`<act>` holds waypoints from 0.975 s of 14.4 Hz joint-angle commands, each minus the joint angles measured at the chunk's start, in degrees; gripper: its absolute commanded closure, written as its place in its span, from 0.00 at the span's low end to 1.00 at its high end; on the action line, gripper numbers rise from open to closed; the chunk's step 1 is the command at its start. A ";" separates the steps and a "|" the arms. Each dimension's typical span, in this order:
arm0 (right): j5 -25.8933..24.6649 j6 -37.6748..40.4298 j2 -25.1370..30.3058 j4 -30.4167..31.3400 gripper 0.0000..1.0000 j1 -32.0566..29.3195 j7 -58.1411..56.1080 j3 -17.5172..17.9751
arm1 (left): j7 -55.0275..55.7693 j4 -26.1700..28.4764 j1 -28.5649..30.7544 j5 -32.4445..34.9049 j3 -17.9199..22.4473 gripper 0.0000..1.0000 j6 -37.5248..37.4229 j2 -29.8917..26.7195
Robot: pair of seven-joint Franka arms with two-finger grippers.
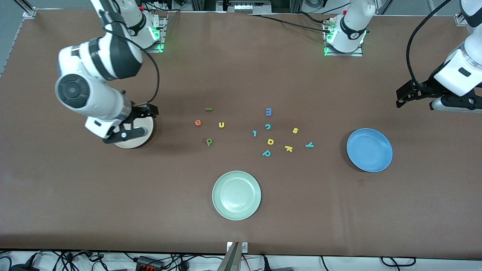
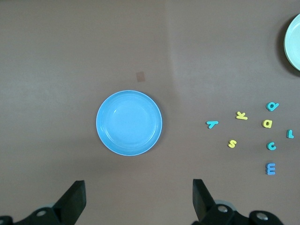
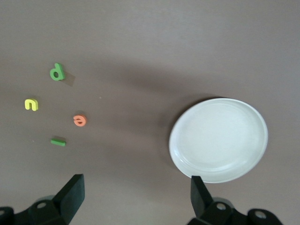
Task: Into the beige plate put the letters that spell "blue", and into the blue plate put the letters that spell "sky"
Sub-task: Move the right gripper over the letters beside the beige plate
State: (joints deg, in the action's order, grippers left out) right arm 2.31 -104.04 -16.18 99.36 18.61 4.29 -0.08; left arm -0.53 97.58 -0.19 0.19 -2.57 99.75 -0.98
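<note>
Beige plate (image 1: 132,141) sits half hidden under the right gripper (image 3: 133,197), blue plate (image 1: 369,149) lies just nearer the camera than the left gripper (image 2: 138,199). Both hang released, holding nothing. No letters are plated yet, so I'd say step one: the right drops onto the orange e (image 1: 198,122) nearby.

— What covers the brown table (image 1: 241,75)?
— Three plates: beige plate (image 1: 145,140) at frame left, blue plate (image 1: 369,149) at right, pale green plate (image 1: 236,195) lower centre.
— And between them?
— Scattered foam letters (image 1: 256,131), mid-frame.
</note>
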 commanded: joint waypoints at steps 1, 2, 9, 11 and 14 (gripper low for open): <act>0.68 -5.36 0.71 5.04 0.00 1.86 1.33 -0.27 | -0.61 -1.51 -0.17 1.13 -0.07 0.00 -0.78 0.72; 0.68 -7.30 0.36 6.53 0.00 2.83 1.33 -0.27 | -0.61 -1.51 -0.17 1.13 -0.07 0.00 -0.70 0.72; 0.77 -12.50 -4.91 7.69 0.00 7.48 1.51 -0.27 | -0.61 -1.51 -0.17 1.13 -0.07 0.00 -0.78 0.72; 0.77 -14.08 -6.14 7.69 0.00 8.19 3.52 -0.27 | -0.61 -1.51 -0.17 1.13 -0.07 0.00 -0.96 0.72; 0.77 -14.88 -6.32 7.43 0.00 8.46 3.88 -0.27 | -0.70 -1.51 -0.25 1.13 -0.15 0.00 -2.98 0.54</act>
State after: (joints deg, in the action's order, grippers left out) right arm 2.33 -118.50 -22.86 106.93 26.63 7.33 -0.04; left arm -0.53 97.58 -0.20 0.19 -2.57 98.70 -0.96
